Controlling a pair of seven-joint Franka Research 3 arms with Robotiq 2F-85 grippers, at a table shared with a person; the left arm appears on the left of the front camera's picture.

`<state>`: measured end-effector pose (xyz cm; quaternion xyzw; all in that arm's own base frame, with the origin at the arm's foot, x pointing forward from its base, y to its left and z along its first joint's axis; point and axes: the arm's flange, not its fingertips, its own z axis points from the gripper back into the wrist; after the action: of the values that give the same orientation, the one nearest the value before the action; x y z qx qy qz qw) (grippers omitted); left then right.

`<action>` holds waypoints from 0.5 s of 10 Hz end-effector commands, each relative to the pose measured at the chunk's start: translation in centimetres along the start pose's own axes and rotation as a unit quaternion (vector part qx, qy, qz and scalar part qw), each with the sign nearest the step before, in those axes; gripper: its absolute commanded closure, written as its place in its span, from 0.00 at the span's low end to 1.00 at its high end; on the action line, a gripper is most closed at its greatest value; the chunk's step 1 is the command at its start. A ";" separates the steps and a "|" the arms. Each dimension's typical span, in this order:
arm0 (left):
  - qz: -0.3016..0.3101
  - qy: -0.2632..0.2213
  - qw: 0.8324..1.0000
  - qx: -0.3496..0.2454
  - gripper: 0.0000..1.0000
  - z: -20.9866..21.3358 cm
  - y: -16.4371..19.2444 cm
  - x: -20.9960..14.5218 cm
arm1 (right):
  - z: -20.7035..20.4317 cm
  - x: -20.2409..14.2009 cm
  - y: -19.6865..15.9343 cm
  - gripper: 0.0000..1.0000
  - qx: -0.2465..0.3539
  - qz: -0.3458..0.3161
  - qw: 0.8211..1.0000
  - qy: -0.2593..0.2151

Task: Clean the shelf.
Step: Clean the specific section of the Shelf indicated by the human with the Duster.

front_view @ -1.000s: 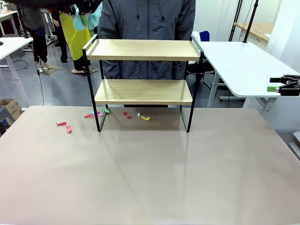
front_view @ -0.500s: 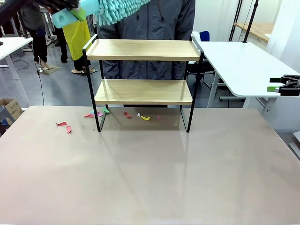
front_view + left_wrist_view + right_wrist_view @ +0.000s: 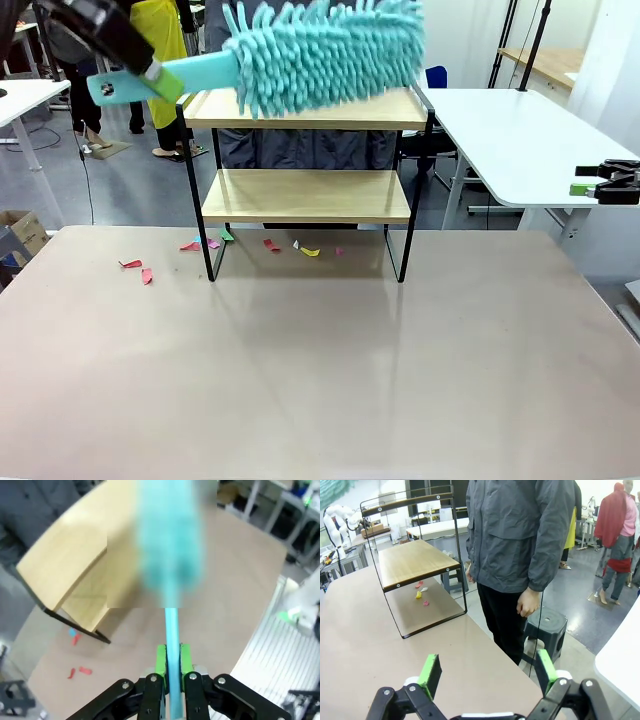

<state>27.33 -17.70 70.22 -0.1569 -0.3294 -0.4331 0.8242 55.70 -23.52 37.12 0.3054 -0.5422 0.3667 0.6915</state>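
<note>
Table (image 3: pixel 320 390): open on the near side, so the approach to the rack is free.
Right gripper (image 3: pixel 485 672): parked off to the side, jaws wide apart, holding nothing.
Paper scraps (image 3: pixel 140 270): strewn on the table at the shelf's feet and to its left.
Shelf (image 3: pixel 305 195): stands at the far middle of the table.
Left gripper (image 3: pixel 172 662): jaws clamped on the handle of the duster (image 3: pixel 320 50). The fluffy head is held in the air in front of the top board, probably to sweep along it, and the raised side rails may catch it.
Person (image 3: pixel 520 530): stands just behind the shelf.
</note>
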 end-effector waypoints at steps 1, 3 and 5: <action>-0.084 0.021 0.996 0.008 0.87 -0.7 1.3 -0.8 | 0.0 0.2 0.0 0.00 0.000 0.007 1.000 0.000; -0.136 0.098 0.986 0.011 0.87 -3.5 1.8 -1.9 | 0.0 0.2 0.0 0.00 0.000 0.007 1.000 0.000; -0.186 0.169 0.968 0.012 0.87 -5.6 2.0 -3.5 | 0.0 0.2 0.0 0.00 0.000 0.007 1.000 0.000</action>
<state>29.94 -17.84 64.00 -0.0418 -0.2290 -0.5766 0.7832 55.70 -23.52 37.12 0.3054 -0.5422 0.3667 0.6915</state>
